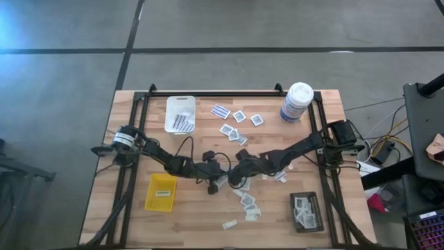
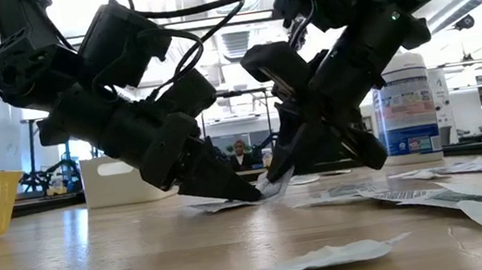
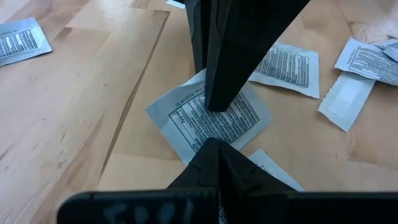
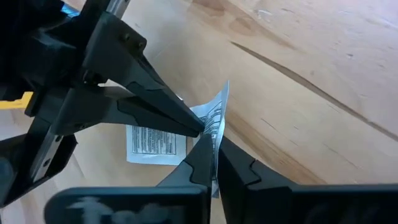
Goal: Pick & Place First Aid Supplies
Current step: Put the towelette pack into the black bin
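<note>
One white packet with printed text (image 3: 245, 118) is tilted up off the wooden table near its middle, among several other first aid supplies. My left gripper (image 1: 214, 184) comes in from the table's left, shut, with its tip (image 3: 211, 144) on the packet. My right gripper (image 1: 234, 180) comes in from the table's right and is shut on the same packet. In the low view the two grippers meet tip to tip over the packet (image 2: 273, 187). In the right wrist view the packet (image 4: 219, 102) curls up off the wood. My left gripper sets its shut fingertips (image 4: 198, 127) on the packet's printed face, slanting down from the table's left. I cannot tell whether it has any of the packet between its fingers. Another packet lies flat on the table beneath it. My right gripper pinches the packet's raised edge (image 4: 216, 134) between its two fingers, slanting down from the table's right. That edge stands up off the wood and bends, while the rest of the packet is tilted up off the table.
A white tray (image 1: 170, 104) with strips stands far left, a yellow tray (image 1: 161, 203) near left, and a black tray (image 1: 318, 208) with packets near right. A white canister (image 1: 297, 102) stands far right. Loose packets lie far (image 1: 239, 117) and near (image 1: 248, 203) of the grippers.
</note>
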You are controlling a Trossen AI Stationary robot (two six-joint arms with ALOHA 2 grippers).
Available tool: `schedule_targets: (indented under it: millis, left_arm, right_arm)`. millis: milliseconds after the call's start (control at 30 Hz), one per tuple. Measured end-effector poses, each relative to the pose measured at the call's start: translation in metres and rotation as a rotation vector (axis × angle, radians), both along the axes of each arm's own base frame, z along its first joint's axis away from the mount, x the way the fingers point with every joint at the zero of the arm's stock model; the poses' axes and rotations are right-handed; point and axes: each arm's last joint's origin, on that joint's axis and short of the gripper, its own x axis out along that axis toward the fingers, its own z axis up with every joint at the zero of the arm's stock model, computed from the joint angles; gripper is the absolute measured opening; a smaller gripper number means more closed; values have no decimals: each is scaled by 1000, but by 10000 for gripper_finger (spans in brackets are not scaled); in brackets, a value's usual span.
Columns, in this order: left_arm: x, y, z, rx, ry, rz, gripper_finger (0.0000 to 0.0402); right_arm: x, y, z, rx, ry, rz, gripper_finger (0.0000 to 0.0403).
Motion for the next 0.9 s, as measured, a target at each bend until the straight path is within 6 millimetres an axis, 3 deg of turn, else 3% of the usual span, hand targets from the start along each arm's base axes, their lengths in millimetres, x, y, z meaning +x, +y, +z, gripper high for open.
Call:
schedule_targets:
  millis: [233,433,600,900]
  left_arm:
    - [-1,0,8,6,-10,-14,5]
    - [0,0,14,14,-36,-20,52]
    - [-1,0,17,15,-30,-16,83]
    - [-4,1,36,16,-68,-24,87]
  right_arm:
    - [-1,0,1,-31,8,41,9]
    - [-10,-1,10,-62,70,77,9]
    - [-23,-1,28,-92,131,124,8]
    - [-58,7,67,-133,204,217,8]
